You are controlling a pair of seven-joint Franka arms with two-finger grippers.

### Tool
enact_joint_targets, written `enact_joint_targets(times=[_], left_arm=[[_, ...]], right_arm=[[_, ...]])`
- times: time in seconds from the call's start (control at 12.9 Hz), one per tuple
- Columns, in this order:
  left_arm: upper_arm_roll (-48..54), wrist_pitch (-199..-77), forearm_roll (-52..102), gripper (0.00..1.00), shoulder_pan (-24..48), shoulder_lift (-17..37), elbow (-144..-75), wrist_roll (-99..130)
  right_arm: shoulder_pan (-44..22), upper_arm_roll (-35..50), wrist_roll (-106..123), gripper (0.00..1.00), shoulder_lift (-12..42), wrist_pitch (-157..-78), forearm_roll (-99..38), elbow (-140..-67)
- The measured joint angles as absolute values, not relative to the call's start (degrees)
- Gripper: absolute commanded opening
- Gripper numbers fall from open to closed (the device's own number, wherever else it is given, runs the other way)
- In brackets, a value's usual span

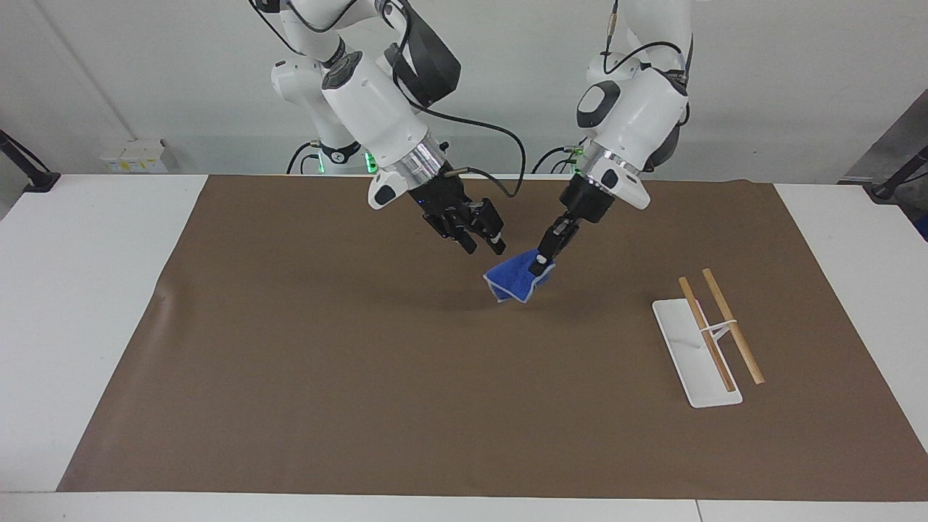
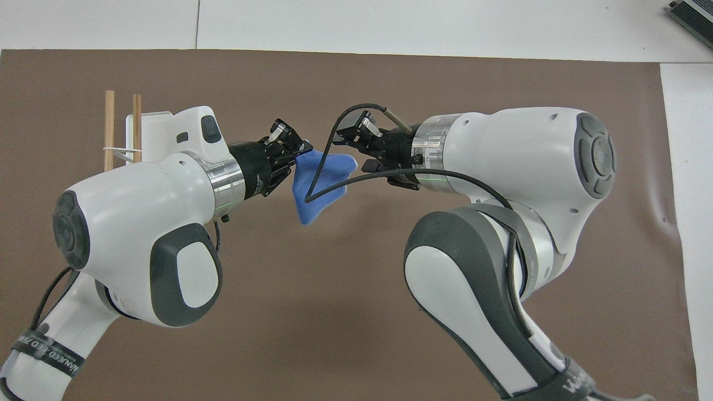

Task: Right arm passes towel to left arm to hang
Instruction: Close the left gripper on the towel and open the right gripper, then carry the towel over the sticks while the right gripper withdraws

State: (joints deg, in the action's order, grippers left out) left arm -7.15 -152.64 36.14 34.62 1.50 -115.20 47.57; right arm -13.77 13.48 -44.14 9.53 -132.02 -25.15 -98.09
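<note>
Towel [image 1: 516, 280] hangs crumpled at the centre of the frame, above the brown mat [image 1: 326, 362] on the desk, pinched by one corner in the left hand [image 1: 541, 262]. Beside it the right hand [image 1: 484, 242] hovers with fingers spread, holding nothing.

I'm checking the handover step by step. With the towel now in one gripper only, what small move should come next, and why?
Probably the left gripper should carry the towel toward the rack at the left arm's end of the table. Its jaws are shut on a corner and the cloth hangs above the mat, while the right gripper is open and apart from it.
</note>
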Motion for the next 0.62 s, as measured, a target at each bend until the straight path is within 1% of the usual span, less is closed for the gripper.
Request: enact_joint_targets(times=[0.08,0.16,0.31,0.62], left_arm=[[-7.21,-152.30,36.14,0.00,33.36,1.62,-115.20,45.17],[-7.28,-151.75,36.14,0.00,32.04,1.69,-115.21,42.73],[-7.40,-150.56,36.14,0.00,29.28,1.70,-115.21,37.75],[-7.55,-149.88,36.14,0.00,23.31,2.09,-115.32,29.74]], right_arm=[[-13.62,13.46,-44.14,0.89,9.53,-131.01,-22.02,-98.09],[-13.41,13.46,-44.14,0.94,9.50,-130.08,-19.19,-98.08],[-13.01,13.45,-44.11,1.00,9.38,-128.17,-13.76,-98.05],[-11.37,13.43,-38.71,1.00,7.84,-120.56,-2.45,-97.87]])
